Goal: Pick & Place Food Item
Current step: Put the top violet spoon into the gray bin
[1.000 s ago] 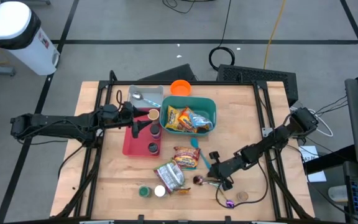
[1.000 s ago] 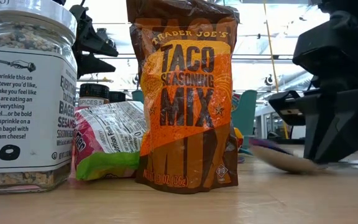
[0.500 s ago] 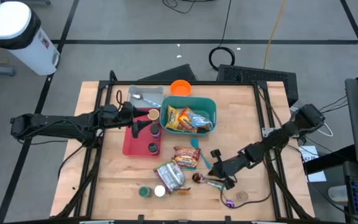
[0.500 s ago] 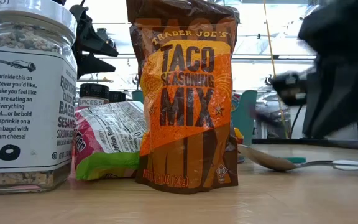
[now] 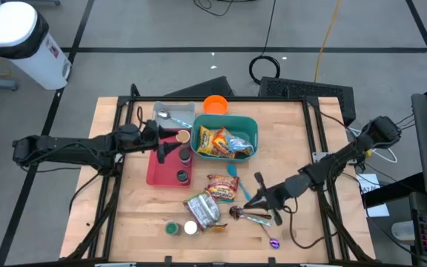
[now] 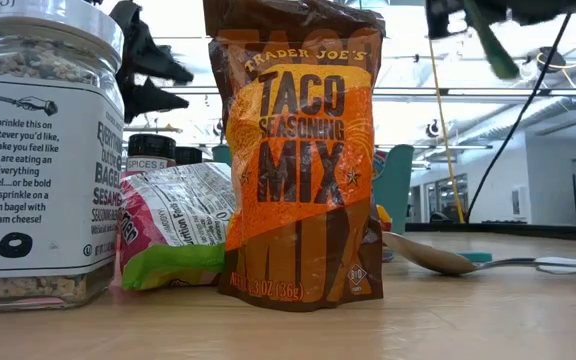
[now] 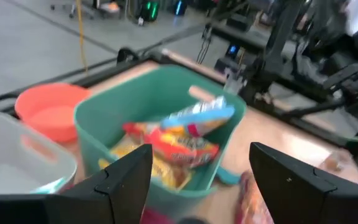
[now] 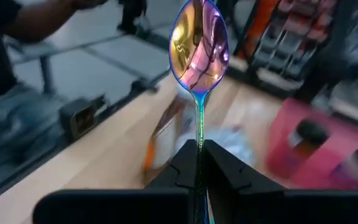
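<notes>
My right gripper (image 8: 197,163) is shut on an iridescent spoon (image 8: 199,43), above the table right of the food packets; it also shows in the high view (image 5: 254,199). A Taco Seasoning Mix pouch (image 6: 298,160) stands near the table's middle (image 5: 222,187), beside a pink-and-green packet (image 5: 202,209) and two jars (image 5: 181,228). My left gripper (image 7: 197,186) is open and empty over the red tray (image 5: 160,172), facing a teal bin (image 7: 160,106) that holds snack packets (image 7: 173,146). My right gripper pinches the spoon's thin handle (image 8: 198,134) between its two fingers. The spoon runs along the fingers, with its bowl (image 8: 199,43) out ahead of the fingertips. It is lifted clear of the table.
A second spoon (image 6: 448,260) lies on the table right of the pouch. An orange bowl (image 5: 215,104) and a clear container (image 5: 173,115) stand at the far edge by the teal bin (image 5: 252,127). Spice bottles (image 5: 183,154) stand on the red tray. A cable (image 5: 295,236) trails near the front right.
My right gripper has risen from table height with the iridescent spoon, leaving the top of the low view, and has moved only a little sideways. The other spoon has stayed on the table.
</notes>
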